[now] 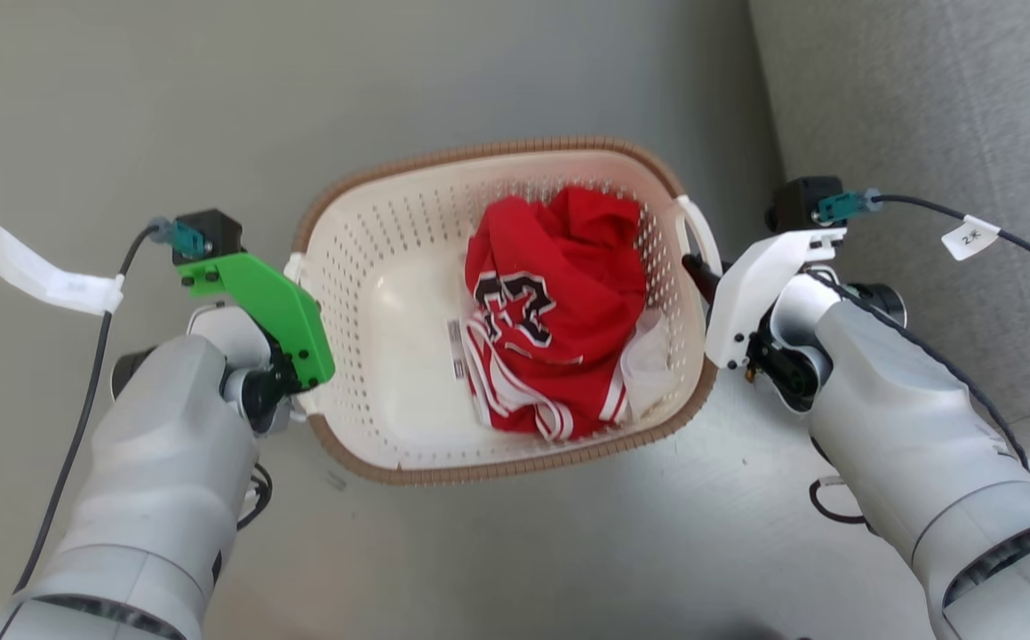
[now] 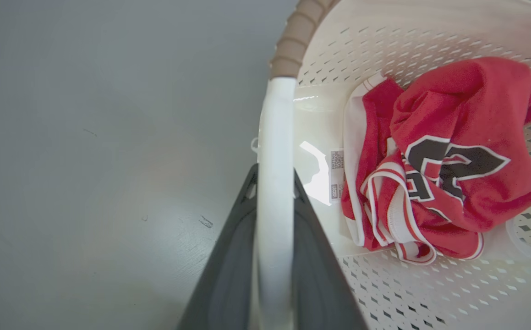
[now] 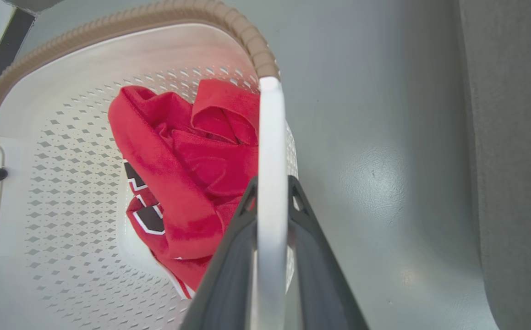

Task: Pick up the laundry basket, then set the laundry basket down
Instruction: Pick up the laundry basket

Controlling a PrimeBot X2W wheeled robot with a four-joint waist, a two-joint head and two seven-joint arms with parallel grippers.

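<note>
**Laundry basket** (image 1: 479,153), one, seen from above. It stands centrally over the grey floor (image 1: 123,107), between the two arms; whether it rests on the floor or is raised cannot be told. It has two white side handles.

**Left gripper** (image 2: 274,176): its dark fingers (image 2: 228,256) are closed narrowly on the left handle (image 2: 274,137), one finger on each side of the bar.

**Right gripper** (image 3: 272,188): closed the same way on the right handle (image 3: 270,137).

**Contents:** one crumpled red jersey (image 1: 559,302), lying toward the right side of the basket. It has white trim and a black, white-edged number that appears to read 23. A small printed label (image 2: 336,172) lies on the basket bottom beside the jersey; its print is too fine to read with certainty.

**Surroundings:** a green bracket (image 1: 266,302) sits on the left wrist and a white bracket (image 1: 754,284) on the right. There are two cable tags: the left tag (image 1: 48,276) is blurred, and the right tag (image 1: 970,237) bears a short handwritten mark. A grey fabric surface (image 1: 923,107) lies at the far right.
</note>
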